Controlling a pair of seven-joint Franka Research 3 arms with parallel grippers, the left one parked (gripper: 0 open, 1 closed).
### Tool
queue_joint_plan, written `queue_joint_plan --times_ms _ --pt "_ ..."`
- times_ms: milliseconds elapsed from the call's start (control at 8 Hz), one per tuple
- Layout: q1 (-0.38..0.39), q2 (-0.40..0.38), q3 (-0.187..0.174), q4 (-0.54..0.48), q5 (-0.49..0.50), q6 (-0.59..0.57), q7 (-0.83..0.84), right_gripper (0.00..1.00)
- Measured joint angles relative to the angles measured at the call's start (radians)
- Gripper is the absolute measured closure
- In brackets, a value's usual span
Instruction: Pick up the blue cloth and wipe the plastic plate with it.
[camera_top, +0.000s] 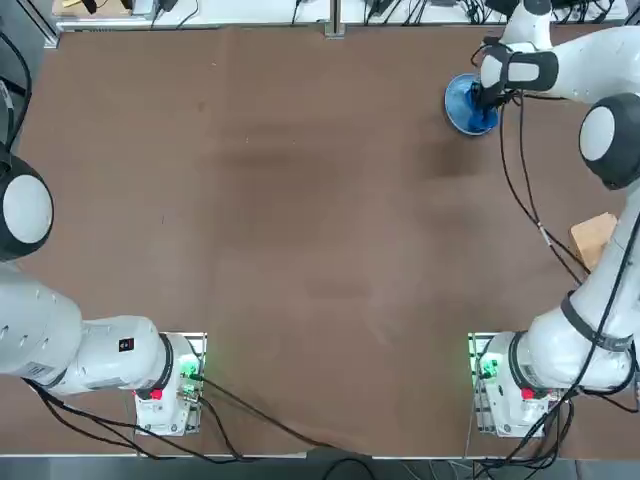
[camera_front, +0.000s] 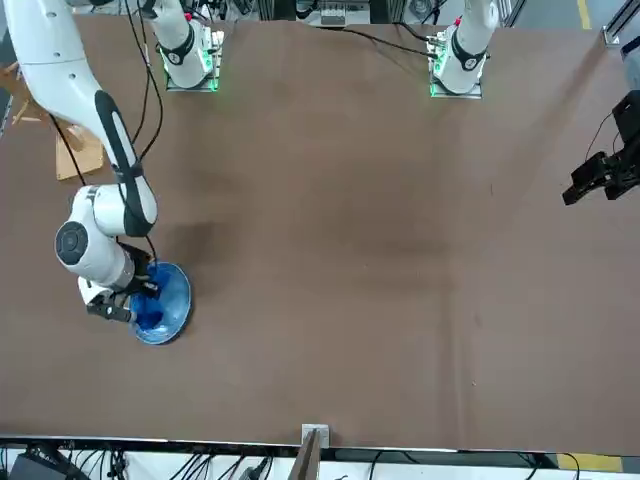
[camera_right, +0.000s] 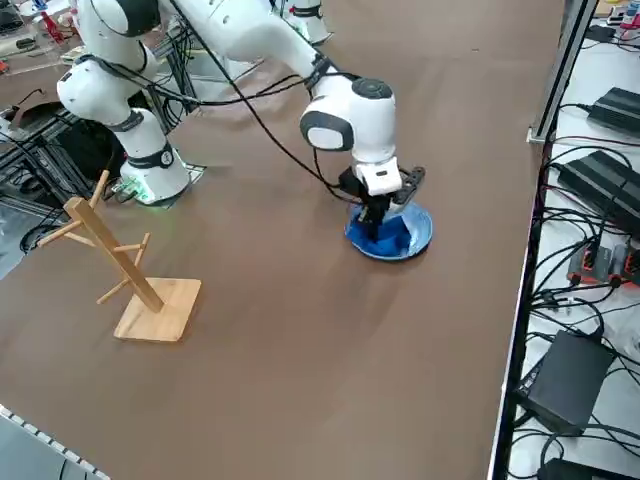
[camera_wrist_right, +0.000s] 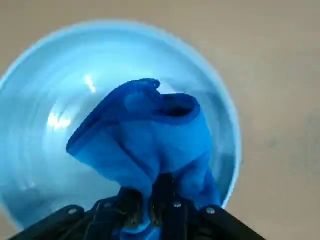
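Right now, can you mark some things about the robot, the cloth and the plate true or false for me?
1. The right gripper is holding the blue cloth. True.
2. The cloth is lying on the wooden stand. False: it is over the plastic plate, pinched in the gripper.
3. The plate is round. True.
4. The plate is a darker blue than the cloth. False: the plate is light blue and the cloth is darker.
5. The wooden stand has pegs sticking out of its post. True.
6. The plate is on top of the stand's base. False: it is on the brown table, apart from the stand.
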Motion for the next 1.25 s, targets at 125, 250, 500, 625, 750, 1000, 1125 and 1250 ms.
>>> queue_joint_plan --times_ms 125,250,500,625,750,1000,1125,1250 --pt "0.028 -0.013 0.000 -0.013 0.020 -0.022 0.020 0.90" --pt "0.056 -0.019 -0.002 -0.015 0.043 -0.029 0.036 0.90" --pt "0.089 -0.018 -0.012 -0.001 0.076 -0.028 0.055 0.90" --pt "0.091 -0.008 -0.015 0.017 0.085 -0.028 0.055 0.90" --pt "0.091 0.013 -0.018 0.043 0.088 -0.028 0.055 0.90" --pt "0.091 0.066 -0.020 0.115 0.088 -0.033 0.055 0.90" --pt "0.090 0.085 -0.021 0.148 0.088 -0.034 0.055 0.90" --pt "0.085 0.099 -0.022 0.170 0.085 -0.036 0.054 0.90"
